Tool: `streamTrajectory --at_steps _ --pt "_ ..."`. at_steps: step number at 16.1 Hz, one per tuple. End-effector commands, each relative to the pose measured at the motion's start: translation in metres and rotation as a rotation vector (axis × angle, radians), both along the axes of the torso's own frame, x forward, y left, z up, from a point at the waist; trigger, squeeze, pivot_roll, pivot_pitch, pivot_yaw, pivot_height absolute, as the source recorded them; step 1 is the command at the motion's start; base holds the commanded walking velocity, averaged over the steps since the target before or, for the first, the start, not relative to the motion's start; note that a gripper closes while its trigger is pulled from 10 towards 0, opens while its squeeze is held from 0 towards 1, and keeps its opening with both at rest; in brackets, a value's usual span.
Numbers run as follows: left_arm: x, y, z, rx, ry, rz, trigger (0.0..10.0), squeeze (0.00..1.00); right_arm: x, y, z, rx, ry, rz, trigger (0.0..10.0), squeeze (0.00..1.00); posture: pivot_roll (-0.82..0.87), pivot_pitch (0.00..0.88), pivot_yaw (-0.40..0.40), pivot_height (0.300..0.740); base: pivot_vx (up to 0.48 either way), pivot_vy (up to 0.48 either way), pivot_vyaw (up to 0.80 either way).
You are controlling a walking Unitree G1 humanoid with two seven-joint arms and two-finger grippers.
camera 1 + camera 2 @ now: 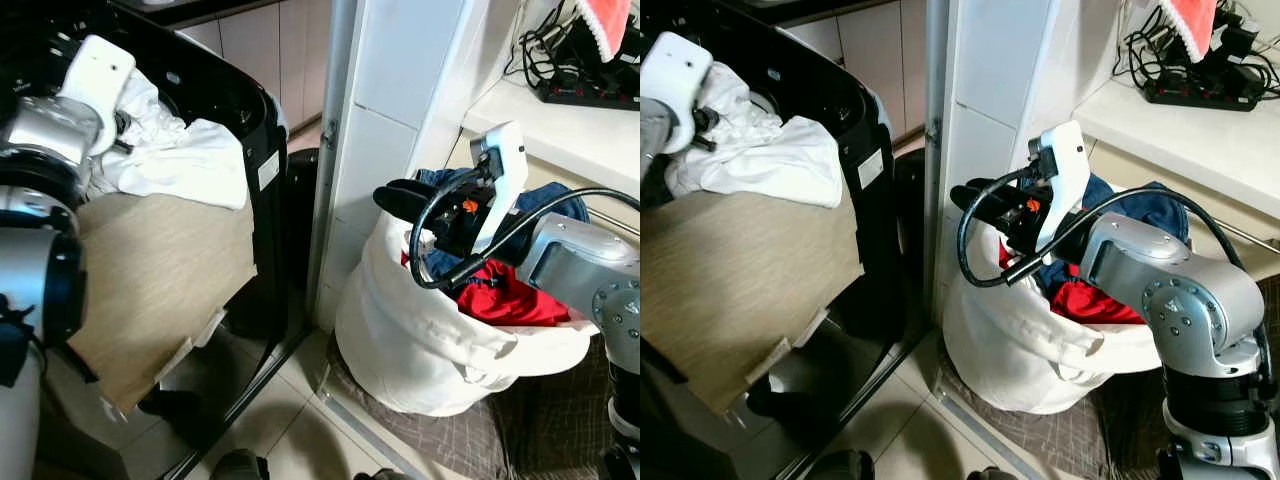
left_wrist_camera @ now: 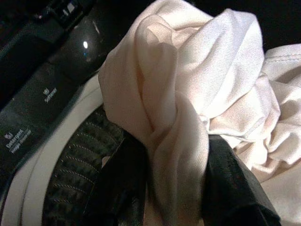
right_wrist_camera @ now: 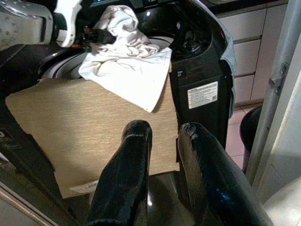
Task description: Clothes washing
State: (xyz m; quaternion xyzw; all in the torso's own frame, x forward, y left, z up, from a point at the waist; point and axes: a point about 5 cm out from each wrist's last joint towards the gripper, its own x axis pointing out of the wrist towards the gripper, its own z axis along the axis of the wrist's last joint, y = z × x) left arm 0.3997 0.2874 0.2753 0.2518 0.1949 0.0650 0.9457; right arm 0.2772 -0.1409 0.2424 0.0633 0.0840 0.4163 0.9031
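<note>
Left gripper (image 2: 174, 188) pinching white cloth (image 1: 190, 160) over washer (image 1: 250, 120) opening. Right gripper (image 3: 162, 136) empty, fingers slightly parted, just above laundry bag (image 1: 420, 340); red garment (image 1: 505, 300) below it.

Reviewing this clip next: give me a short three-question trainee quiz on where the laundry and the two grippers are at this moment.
1. True or false: the left gripper is shut on the white garment at the washing machine.
2. Multiple choice: the right gripper is
A. clamped on a red garment
B. holding nothing
C. holding a detergent bottle
3. Fill in: the red garment and the blue garment lie in the white ____ on the floor.

Key
1. True. In the left wrist view the white cloth is pinched between the two fingers.
2. B. Its fingers have a small gap with nothing between them, and it hovers above the bag's rim.
3. Laundry bag.
</note>
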Motion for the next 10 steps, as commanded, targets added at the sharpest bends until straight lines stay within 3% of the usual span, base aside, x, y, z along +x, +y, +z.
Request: streamTrajectory --at_steps 1,6,8,10 --pt "0.000 0.000 0.006 -0.022 -0.005 -0.007 10.0 1.00 0.000 0.000 -0.001 -0.013 0.004 0.002 10.0 0.00 -0.07 0.039 -0.043 0.740 0.000 0.000 0.00" --pt "-0.004 0.007 0.013 0.012 0.002 0.009 10.0 1.00 0.003 -0.004 -0.001 -0.012 0.005 -0.023 10.0 0.00 -0.07 0.041 -0.039 0.740 0.000 0.000 0.00" --pt "-0.005 0.010 0.019 -0.014 -0.022 0.019 10.0 1.00 0.005 -0.007 0.000 -0.012 0.003 -0.041 10.0 0.00 -0.07 0.041 -0.040 0.740 0.000 0.000 0.00" --pt "-0.007 0.015 0.027 0.025 -0.054 0.043 10.0 1.00 0.008 -0.011 0.001 -0.009 -0.006 -0.074 10.0 0.00 -0.07 0.040 -0.040 0.740 0.000 0.000 0.00"
